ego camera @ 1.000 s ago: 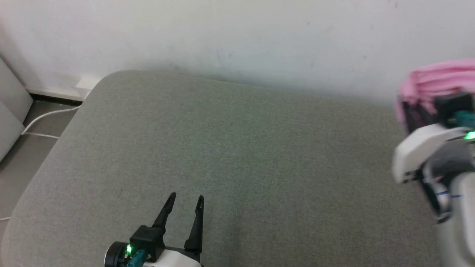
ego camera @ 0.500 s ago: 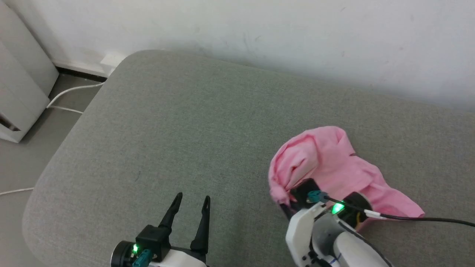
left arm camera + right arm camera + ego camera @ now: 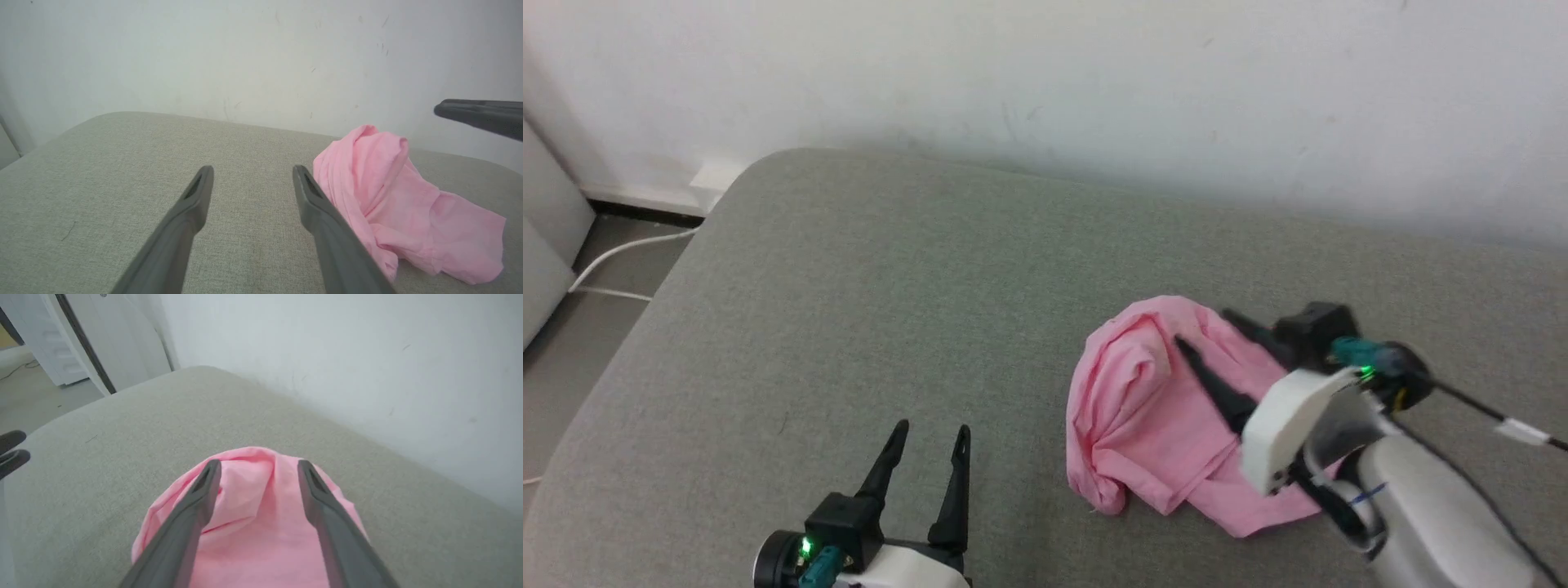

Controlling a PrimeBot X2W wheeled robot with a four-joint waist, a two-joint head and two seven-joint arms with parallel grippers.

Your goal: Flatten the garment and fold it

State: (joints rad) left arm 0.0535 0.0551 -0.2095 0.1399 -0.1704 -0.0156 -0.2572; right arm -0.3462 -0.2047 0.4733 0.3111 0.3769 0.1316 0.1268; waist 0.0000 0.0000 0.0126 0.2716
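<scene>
Released by the right gripper (image 3: 1201, 328) since the earlier frame, the garment (image 3: 1143, 416) now lies in a crumpled heap on the grey cushion (image 3: 890, 286), at 4 o'clock from the cushion's centre in the head view. Right gripper: fingers spread apart, empty, held above the heap's 1 o'clock side. Left gripper (image 3: 933, 429): fingers apart, empty, at 7 o'clock, well apart from the garment. White wall (image 3: 1045, 82) at 12 o'clock.
</scene>
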